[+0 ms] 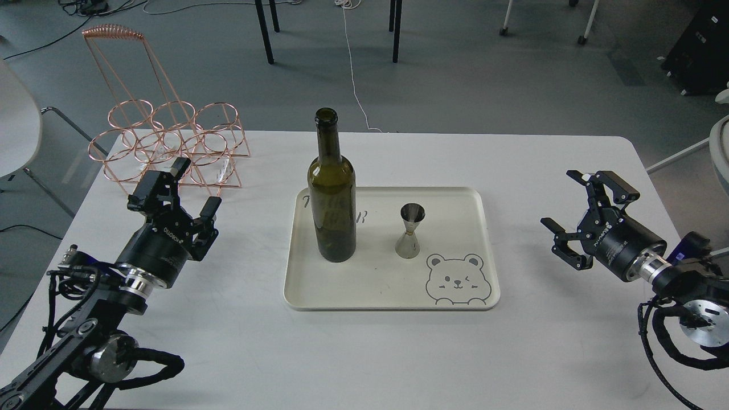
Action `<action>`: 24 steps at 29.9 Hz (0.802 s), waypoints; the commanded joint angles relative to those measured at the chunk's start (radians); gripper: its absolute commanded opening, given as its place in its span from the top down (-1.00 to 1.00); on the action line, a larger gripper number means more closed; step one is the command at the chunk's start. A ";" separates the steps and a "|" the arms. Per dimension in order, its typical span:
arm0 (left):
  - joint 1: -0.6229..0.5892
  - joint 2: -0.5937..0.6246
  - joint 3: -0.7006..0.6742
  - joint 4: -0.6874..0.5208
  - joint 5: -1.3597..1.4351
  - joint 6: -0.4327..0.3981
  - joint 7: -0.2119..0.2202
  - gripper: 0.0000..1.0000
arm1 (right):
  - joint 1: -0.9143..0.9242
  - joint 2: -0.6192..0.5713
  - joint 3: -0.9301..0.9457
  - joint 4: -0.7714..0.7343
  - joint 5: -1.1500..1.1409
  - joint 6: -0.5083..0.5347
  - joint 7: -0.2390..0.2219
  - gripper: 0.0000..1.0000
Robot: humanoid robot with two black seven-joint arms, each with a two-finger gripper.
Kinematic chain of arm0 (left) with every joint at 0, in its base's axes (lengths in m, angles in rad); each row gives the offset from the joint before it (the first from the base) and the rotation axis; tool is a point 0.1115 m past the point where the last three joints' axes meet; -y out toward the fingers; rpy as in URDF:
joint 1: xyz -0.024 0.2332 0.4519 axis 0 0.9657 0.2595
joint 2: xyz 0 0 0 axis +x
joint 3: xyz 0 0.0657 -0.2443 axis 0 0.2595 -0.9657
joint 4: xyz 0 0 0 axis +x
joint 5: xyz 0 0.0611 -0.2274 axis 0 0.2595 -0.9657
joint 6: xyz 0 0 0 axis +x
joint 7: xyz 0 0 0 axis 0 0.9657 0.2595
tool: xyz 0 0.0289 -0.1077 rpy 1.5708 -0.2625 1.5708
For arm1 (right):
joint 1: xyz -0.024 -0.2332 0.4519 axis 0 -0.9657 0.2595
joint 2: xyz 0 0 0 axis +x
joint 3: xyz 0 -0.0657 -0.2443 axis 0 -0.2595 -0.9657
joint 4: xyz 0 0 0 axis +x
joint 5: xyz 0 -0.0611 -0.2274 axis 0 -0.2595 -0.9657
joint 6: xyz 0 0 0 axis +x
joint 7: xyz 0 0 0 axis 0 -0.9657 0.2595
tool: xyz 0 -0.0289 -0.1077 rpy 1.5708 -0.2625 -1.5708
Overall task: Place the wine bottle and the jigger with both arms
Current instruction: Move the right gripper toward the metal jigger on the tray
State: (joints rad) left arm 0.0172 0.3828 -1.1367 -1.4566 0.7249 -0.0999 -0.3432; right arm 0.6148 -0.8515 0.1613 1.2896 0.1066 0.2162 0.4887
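Observation:
The dark olive-green wine bottle [332,199] stands upright on the left part of a cream tray [455,296]. To its right on the same tray stands the small silver jigger [410,230], upright. My left gripper [196,185] hovers over the table left of the tray, open, nothing between its fingers, well apart from the bottle. Far right of the tray, my right gripper [566,205] is open and empty too, its fingers spread wide and pointing toward the tray.
A copper wire bottle rack [165,142] stands at the table's back left, just behind my left gripper. The tray has a bear drawing [458,279] in its front right corner. Chair and table legs stand on the floor beyond the white table [364,353].

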 commanded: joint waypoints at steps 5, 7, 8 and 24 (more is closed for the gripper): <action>-0.013 0.004 -0.001 0.002 -0.007 0.003 0.001 -0.97 | 0.002 -0.012 0.017 0.008 -0.071 0.002 0.000 -0.98; -0.014 0.005 -0.001 0.010 -0.010 0.000 0.000 -0.97 | 0.002 -0.023 0.029 0.020 -0.180 0.002 0.000 -0.98; -0.014 0.008 -0.001 0.018 -0.010 -0.001 0.000 -0.97 | 0.002 -0.037 0.041 0.034 -0.258 0.002 0.000 -0.98; -0.016 0.022 -0.001 0.022 -0.002 0.000 -0.106 -0.97 | 0.016 -0.009 -0.091 0.001 -1.383 -0.629 0.000 -0.98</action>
State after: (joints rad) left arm 0.0015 0.4049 -1.1385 -1.4338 0.7213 -0.1013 -0.4425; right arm 0.6203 -0.9248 0.1102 1.3732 -1.1814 -0.3133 0.4888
